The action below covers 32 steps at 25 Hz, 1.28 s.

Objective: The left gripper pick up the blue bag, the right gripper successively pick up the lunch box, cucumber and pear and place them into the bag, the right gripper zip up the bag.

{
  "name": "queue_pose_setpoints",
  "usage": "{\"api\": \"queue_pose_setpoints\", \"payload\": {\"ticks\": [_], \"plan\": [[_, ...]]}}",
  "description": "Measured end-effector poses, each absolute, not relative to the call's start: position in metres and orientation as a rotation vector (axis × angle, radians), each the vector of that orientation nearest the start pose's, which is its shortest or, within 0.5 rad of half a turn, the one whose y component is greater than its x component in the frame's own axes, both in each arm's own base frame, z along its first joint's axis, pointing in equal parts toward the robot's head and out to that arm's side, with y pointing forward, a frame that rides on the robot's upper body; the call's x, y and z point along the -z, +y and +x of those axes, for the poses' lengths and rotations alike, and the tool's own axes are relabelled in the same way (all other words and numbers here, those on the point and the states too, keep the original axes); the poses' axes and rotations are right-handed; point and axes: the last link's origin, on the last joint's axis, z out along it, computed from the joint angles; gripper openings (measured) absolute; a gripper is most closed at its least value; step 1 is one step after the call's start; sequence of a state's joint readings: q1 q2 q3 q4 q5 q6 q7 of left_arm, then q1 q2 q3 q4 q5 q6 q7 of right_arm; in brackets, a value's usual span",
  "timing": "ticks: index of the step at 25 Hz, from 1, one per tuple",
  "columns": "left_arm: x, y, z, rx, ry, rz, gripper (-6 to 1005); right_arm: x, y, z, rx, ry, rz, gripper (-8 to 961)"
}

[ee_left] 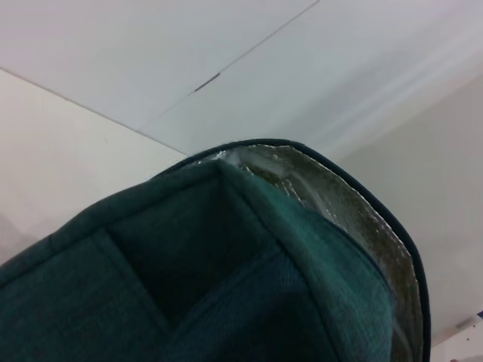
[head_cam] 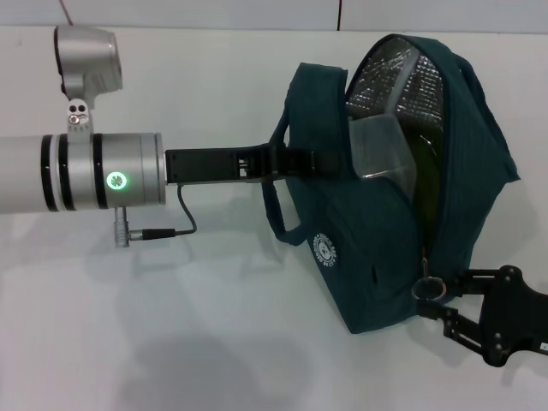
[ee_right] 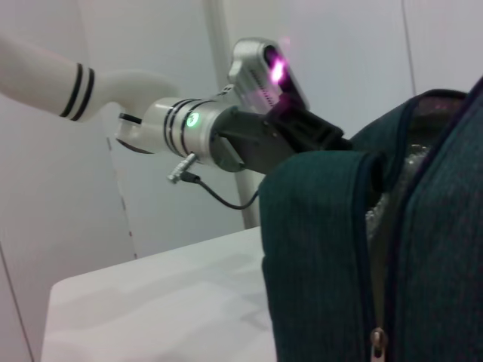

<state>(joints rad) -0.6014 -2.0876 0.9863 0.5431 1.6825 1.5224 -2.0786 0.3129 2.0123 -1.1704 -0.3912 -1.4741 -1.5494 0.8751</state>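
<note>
Right gripper (head_cam: 438, 301) at 5 o'clock, low beside blue bag (head_cam: 377, 257), fingers closing on silver zipper ring (head_cam: 428, 288). Bag resting on white tabletop (head_cam: 171, 325), mouth gaping, silvery lining showing. Lunch box (head_cam: 381, 150) inside, cucumber (head_cam: 425, 171) dark beside it. Left gripper (head_cam: 330, 163) from 9 o'clock, fingers clamped on bag's upper edge near handle (head_cam: 276, 210).

Counter (head_cam: 214, 342): white, plain surface under my view, filling the lower and left of the head frame; soft grey shadows at lower left. Wall (head_cam: 257, 13): pale strip along the top edge, thin dark line at upper left.
</note>
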Motion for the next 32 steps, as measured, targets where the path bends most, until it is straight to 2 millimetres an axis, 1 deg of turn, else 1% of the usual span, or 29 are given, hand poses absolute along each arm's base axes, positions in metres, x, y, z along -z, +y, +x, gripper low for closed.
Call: {"api": "queue_pose_setpoints", "payload": {"ticks": [5, 11, 15, 23, 29, 32], "plan": [[0.038, 0.337, -0.205, 1.006, -1.613, -2.641, 48, 0.037, 0.248, 0.303, -0.857, 0.384, -2.705, 225], [0.038, 0.337, -0.206, 1.005, -1.615, -2.635, 48, 0.033, 0.248, 0.302, -0.876, 0.375, -2.690, 11], [0.038, 0.336, -0.208, 1.005, -1.622, -2.627, 49, 0.027, 0.245, 0.301, -0.915, 0.357, -2.683, 9], [0.037, 0.333, -0.212, 1.006, -1.634, -2.622, 50, 0.007, 0.235, 0.303, -0.995, 0.314, -2.643, 5], [0.037, 0.330, -0.215, 1.006, -1.528, -2.659, 142, 0.009, 0.237, 0.296, -1.023, 0.283, -2.647, 7], [0.037, 0.330, -0.215, 1.005, -1.495, -2.670, 284, 0.010, 0.240, 0.292, -1.031, 0.263, -2.652, 8]]}}
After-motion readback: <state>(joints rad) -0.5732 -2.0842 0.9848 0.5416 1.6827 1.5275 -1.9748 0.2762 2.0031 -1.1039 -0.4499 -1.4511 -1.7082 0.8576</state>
